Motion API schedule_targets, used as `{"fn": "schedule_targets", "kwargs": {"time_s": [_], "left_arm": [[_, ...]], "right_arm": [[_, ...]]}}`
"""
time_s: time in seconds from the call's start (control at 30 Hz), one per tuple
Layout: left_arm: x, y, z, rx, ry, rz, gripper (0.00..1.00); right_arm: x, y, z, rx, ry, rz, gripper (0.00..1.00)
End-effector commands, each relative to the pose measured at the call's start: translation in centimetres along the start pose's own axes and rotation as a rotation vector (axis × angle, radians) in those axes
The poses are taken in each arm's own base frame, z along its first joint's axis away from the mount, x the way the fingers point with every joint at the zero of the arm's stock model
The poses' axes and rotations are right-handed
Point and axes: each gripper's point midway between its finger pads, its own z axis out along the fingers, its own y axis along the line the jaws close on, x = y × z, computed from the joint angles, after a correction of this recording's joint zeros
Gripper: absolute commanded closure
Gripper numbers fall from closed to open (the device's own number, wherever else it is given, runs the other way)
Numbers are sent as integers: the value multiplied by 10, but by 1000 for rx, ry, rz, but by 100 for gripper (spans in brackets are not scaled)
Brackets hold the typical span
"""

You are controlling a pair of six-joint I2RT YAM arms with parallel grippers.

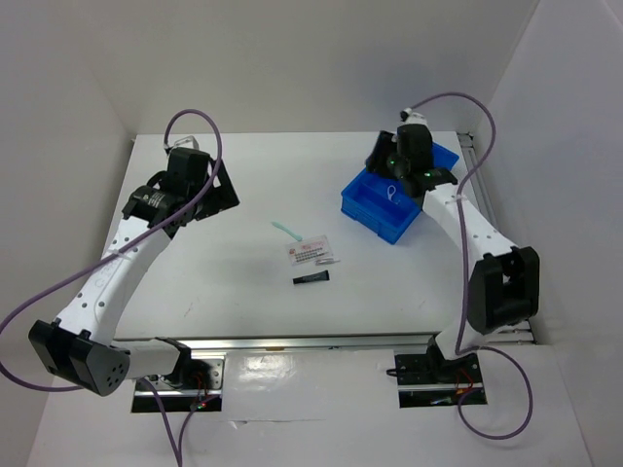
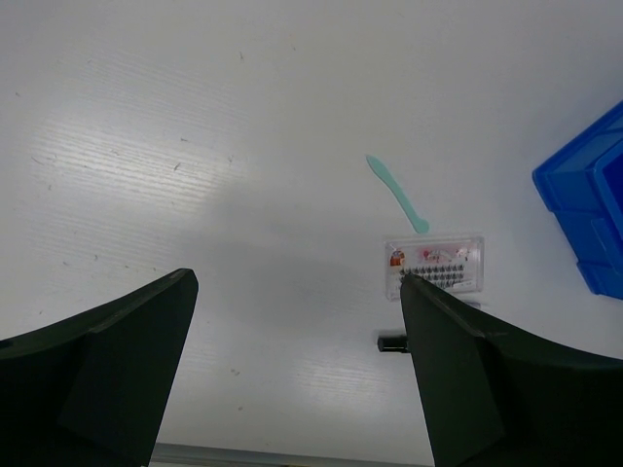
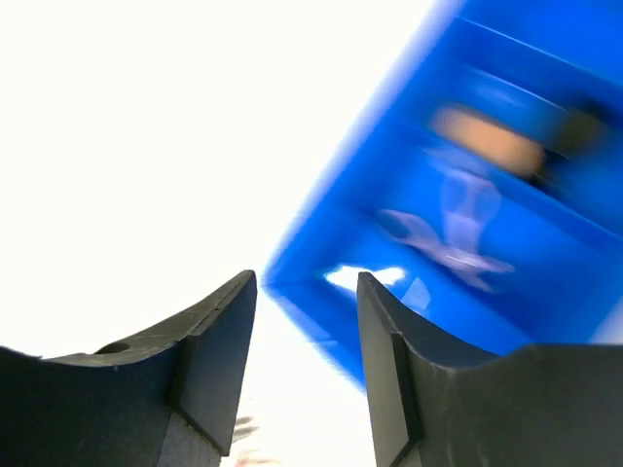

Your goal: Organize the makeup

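A clear red-printed case of false eyelashes lies mid-table, with a slim black tube [image 1: 311, 278] just in front of it. Both show in the left wrist view, the case [image 2: 435, 265] and the tube's end [image 2: 391, 341] by my right finger. My left gripper [image 1: 216, 193] [image 2: 297, 282] is open and empty, well left of them. My right gripper [image 1: 401, 173] [image 3: 307, 292] is open and empty over the blue bin [image 1: 375, 216]. In the bin lie a pair of small scissors with pale looped handles [image 1: 391, 192] [image 3: 453, 229] and a blurred tan cylinder [image 3: 487, 136]. The tiny black cube is not visible.
A teal spatula [image 1: 285, 230] [image 2: 397, 193] lies just behind and left of the case of false eyelashes. The blue divided bin [image 2: 584, 209] [image 3: 389, 321] stands at the back right. White walls close in the table at the back and both sides.
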Motion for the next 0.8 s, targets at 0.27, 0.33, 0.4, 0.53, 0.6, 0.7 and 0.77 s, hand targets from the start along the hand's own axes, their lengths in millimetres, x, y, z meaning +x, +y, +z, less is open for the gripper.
{"fn": "schedule_targets", "kwargs": {"time_s": [0.27, 0.33, 0.4, 0.53, 0.6, 0.7, 0.77], "left_arm": [[-26, -3, -34, 98, -167, -143, 0], [-29, -1, -39, 94, -181, -147, 0], [-31, -1, -43, 100, -189, -150, 0], [-31, 0, -43, 99, -190, -139, 0], [-27, 1, -39, 87, -173, -133, 0], [-26, 1, -36, 81, -166, -130, 0], [-23, 2, -34, 76, -159, -128, 0]], "right_arm": [[158, 159, 24, -461, 405, -612, 26], [185, 171, 26, -459, 433, -670, 26], [207, 181, 32, -463, 446, -699, 26], [219, 175, 46, -385, 443, -725, 27], [228, 169, 49, -379, 459, -728, 27], [241, 170, 49, -381, 469, -754, 27], [259, 165, 54, -347, 488, -787, 29]]}}
